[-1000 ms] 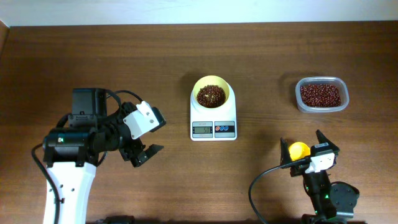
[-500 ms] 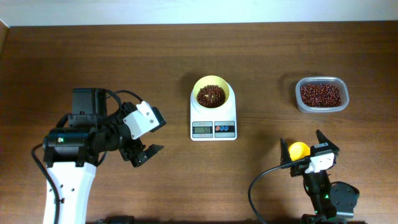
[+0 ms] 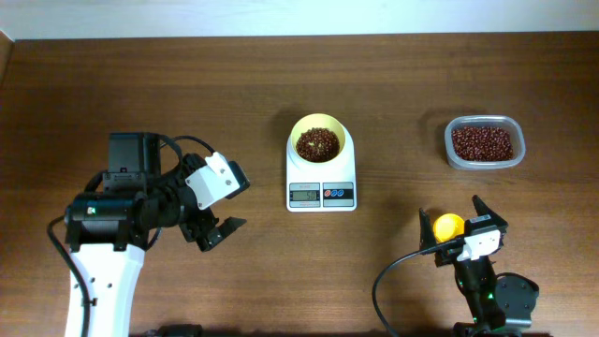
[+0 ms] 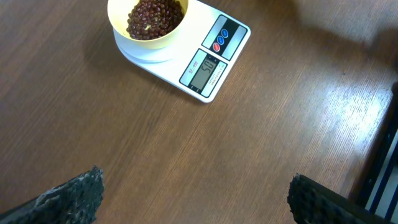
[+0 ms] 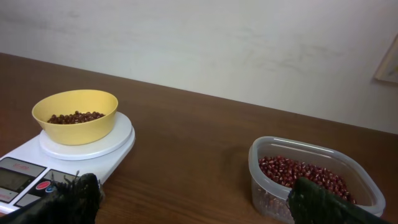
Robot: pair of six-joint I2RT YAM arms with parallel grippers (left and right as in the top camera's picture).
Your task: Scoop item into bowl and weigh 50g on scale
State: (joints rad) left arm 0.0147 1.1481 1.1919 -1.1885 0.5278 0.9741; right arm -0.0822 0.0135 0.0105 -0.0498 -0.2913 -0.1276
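Note:
The pale-yellow bowl (image 3: 319, 140) stands on the white scale (image 3: 321, 195) at mid-table, with a heap of red-brown beans (image 3: 317, 143) inside it. The left wrist view shows the bowl (image 4: 140, 38), the beans (image 4: 155, 15) and the scale (image 4: 211, 62), whose display shows digits large enough to read. My left gripper (image 3: 217, 231) hangs open over bare wood, left of the scale, fingers (image 4: 71, 196) wide apart. My right gripper (image 3: 452, 213) is open near the front right. A yellow scoop (image 3: 449, 225) lies between its fingers in the overhead view. The right wrist view shows bowl (image 5: 76, 115) and scale (image 5: 99, 146), but no scoop.
A clear plastic container (image 3: 484, 142) of beans sits at the right rear, also in the right wrist view as the container (image 5: 267, 168) just beyond my right fingertip (image 5: 323, 202). A wall rises behind the table's far edge.
The right gripper has shifted very slightly to the left. Nothing else has moved.

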